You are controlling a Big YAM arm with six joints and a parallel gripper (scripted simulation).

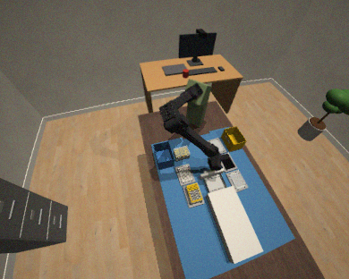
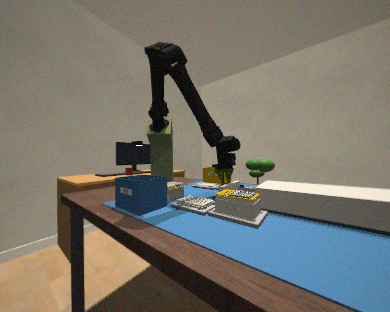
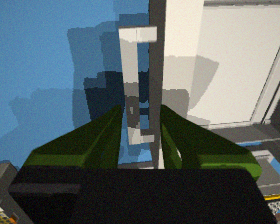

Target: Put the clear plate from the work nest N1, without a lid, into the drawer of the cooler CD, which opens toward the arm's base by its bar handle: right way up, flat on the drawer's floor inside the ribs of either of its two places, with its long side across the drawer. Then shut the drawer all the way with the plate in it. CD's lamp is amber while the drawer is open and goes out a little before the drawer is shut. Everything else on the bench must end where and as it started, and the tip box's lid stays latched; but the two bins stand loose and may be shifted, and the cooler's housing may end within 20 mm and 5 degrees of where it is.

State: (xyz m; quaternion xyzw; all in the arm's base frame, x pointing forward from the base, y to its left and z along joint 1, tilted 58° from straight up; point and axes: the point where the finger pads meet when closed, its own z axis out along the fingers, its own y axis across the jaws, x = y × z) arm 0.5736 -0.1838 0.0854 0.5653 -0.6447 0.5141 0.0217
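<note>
The cooler CD (image 1: 234, 224) is a long white box on the blue mat. Its drawer front (image 1: 214, 182) faces the arm's base. In the wrist view the white bar handle (image 3: 131, 85) runs upright along the grey drawer front (image 3: 156, 75). My gripper (image 3: 140, 111) has its green fingers partly open on either side of the handle's near end, with a small gap on each side. The gripper also shows in the overhead view (image 1: 206, 174) and low over the bench in the side view (image 2: 223, 176). Several plates sit in nests nearby (image 1: 184, 173) (image 1: 236, 180). I cannot tell which nest is N1.
A blue bin (image 1: 164, 155) stands at the mat's left rear and a yellow bin (image 1: 234, 138) at the right rear. A yellow-topped tip box (image 1: 194, 193) sits left of the cooler. A black-topped item (image 1: 230, 164) lies right of the gripper.
</note>
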